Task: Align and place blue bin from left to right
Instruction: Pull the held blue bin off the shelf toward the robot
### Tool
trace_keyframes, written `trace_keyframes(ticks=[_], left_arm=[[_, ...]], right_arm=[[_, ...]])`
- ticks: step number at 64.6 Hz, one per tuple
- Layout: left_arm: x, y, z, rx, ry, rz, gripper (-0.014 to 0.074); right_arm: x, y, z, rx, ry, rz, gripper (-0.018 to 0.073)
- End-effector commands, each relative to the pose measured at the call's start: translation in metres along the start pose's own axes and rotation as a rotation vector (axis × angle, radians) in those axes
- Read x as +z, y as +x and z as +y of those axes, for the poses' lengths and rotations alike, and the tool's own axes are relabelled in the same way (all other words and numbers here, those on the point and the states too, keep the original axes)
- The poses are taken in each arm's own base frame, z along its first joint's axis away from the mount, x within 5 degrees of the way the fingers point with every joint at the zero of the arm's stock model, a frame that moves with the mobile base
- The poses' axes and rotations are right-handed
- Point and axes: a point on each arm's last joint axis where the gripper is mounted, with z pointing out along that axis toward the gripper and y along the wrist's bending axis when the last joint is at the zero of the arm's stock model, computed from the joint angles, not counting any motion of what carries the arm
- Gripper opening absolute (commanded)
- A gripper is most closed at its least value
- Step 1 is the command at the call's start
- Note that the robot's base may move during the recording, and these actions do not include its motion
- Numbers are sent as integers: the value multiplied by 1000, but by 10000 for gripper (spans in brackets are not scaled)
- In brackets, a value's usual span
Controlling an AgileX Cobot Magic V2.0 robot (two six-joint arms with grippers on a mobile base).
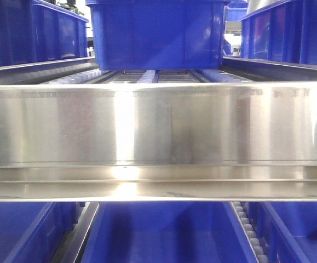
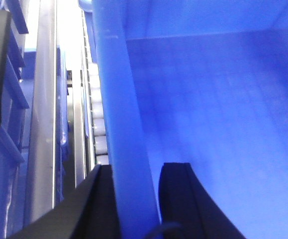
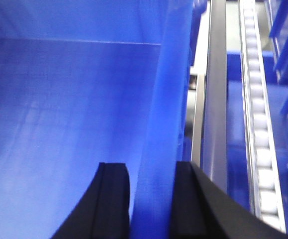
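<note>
Jaws, both pairs: each clamps a side wall of the blue bin (image 1: 158, 33), left on left, right on right. Bin sits centre over the roller lane (image 1: 147, 76), beyond the steel rail (image 1: 158, 126). Step, as I judge it: transfer. Next: a level, synchronised rightward shift.

Steel rail (image 1: 158, 131) blocks front; neighbour bins (image 1: 32, 33) hem blue bin (image 1: 158, 33) both sides.
</note>
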Motion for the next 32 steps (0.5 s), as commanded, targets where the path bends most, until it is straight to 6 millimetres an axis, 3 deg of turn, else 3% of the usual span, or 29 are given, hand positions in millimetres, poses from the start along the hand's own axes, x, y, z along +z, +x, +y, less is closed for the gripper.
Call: trace_keyframes(ticks=[1, 32], left_arm=[[-19, -9, -2, 6, 25, -110, -110], [-19, -9, -2, 6, 25, -110, -110]], right_arm=[[-18, -15, -2, -33, 6, -164, -152], [-19, -20, -1, -34, -5, -229, -152]])
